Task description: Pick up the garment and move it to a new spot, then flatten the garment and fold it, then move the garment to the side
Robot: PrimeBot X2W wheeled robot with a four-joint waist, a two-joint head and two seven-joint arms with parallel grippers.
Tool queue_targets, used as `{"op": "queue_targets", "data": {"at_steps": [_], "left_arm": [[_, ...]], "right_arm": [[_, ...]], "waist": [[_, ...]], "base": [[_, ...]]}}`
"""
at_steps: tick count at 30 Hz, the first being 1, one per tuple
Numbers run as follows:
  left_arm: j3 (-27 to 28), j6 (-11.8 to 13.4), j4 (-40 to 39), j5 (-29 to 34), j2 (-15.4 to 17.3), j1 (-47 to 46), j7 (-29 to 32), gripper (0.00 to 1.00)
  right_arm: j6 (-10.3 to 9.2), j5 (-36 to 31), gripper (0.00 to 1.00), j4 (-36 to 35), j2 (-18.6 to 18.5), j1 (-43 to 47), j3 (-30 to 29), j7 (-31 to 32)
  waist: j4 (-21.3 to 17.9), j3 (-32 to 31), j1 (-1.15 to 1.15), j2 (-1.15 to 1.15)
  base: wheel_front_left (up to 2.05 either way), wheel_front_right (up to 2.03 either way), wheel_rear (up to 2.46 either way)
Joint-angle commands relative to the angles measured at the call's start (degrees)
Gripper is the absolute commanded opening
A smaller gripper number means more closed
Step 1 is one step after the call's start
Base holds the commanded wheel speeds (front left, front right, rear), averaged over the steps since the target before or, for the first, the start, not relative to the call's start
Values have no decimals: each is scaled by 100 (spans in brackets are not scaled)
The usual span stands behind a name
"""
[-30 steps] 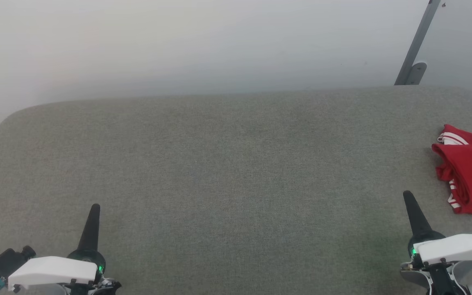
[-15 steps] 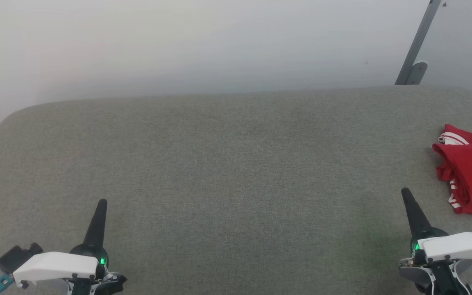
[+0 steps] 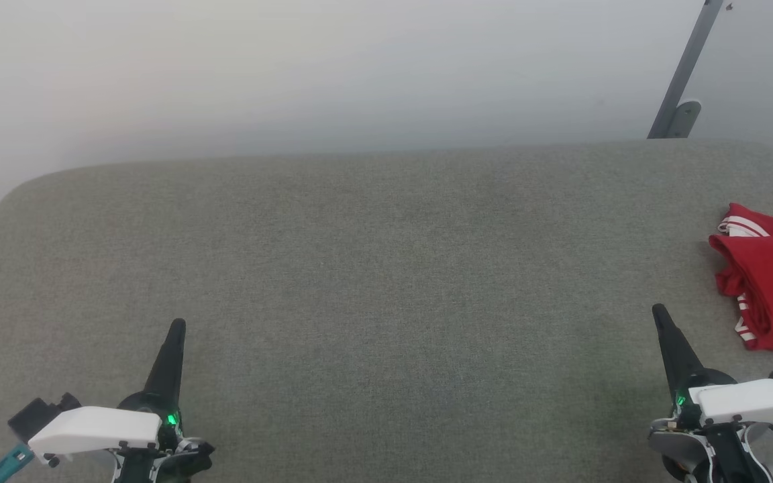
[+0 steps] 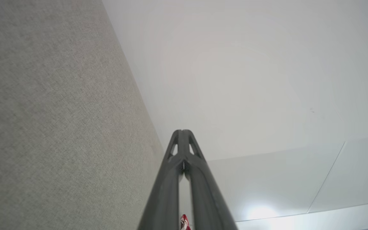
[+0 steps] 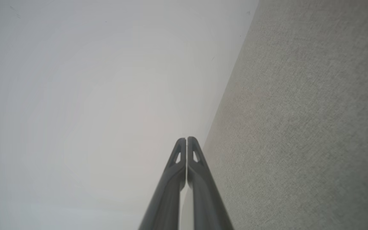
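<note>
Head view: the garment [image 3: 772,295] is seen at the grey surface's [image 3: 386,268] right edge. Both left gripper [image 3: 177,327] and right gripper [image 3: 659,310] are shown closed, empty.

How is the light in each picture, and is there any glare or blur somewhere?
Head view: soft, even light; the wall hazy, the garment sharp but cut by the right edge. Left wrist view: a bright glare patch at lower right of the left gripper. Right wrist view: even light, no glare, right gripper tips crisp.

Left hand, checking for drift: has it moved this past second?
Yes. The left hand crept right and forward, toward the garment, which lay unmoved.
</note>
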Motion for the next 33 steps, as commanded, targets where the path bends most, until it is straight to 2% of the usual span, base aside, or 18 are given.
{"op": "queue_targets", "data": {"at_steps": [1, 26, 33], "left_arm": [[1, -14, -1, -161, -23, -147, 41, 0], [-10, -18, 73, -934, -208, -270, 305, 0], [-11, -18, 70, -928, -204, -272, 299, 0]], "right_arm": [[1, 144, 0, -62, 21, -99, -15, 47], [0, 1042, 0, -94, 166, -114, -97, 309], [0, 1027, 0, -92, 162, -110, -92, 308]], "waist": [[1, 1, 0, 0], [12, 16, 0, 0], [12, 17, 0, 0]], "base": [[0, 0, 0], [0, 0, 0], [0, 0, 0]]}}
